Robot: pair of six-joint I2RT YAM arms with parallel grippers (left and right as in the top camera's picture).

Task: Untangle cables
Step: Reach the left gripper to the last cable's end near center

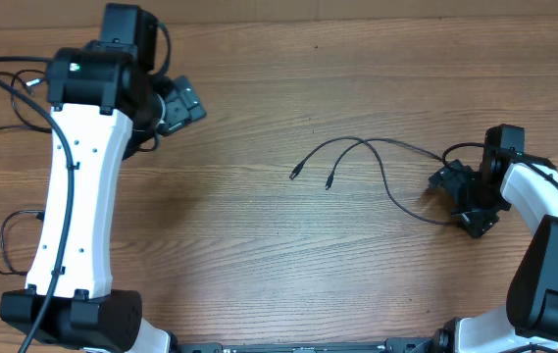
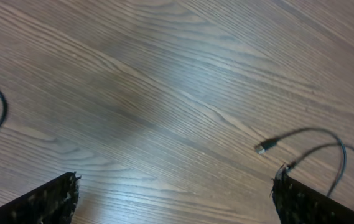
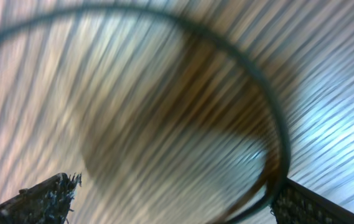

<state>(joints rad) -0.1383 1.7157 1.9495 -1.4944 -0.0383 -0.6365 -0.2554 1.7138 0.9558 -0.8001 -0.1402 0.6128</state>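
Plain wooden desk (image 1: 259, 265), the cables (image 1: 362, 140) lie loose right of centre with plug ends pointing left, one loop running past the right fingers (image 3: 313, 205), which are spread apart, same as the left fingers (image 2: 40, 202)

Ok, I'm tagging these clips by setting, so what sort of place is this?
Probably a robotics lab bench, not a home: a wood-grain table, a left arm and a right arm based at one edge, and thin black cables laid out between them.
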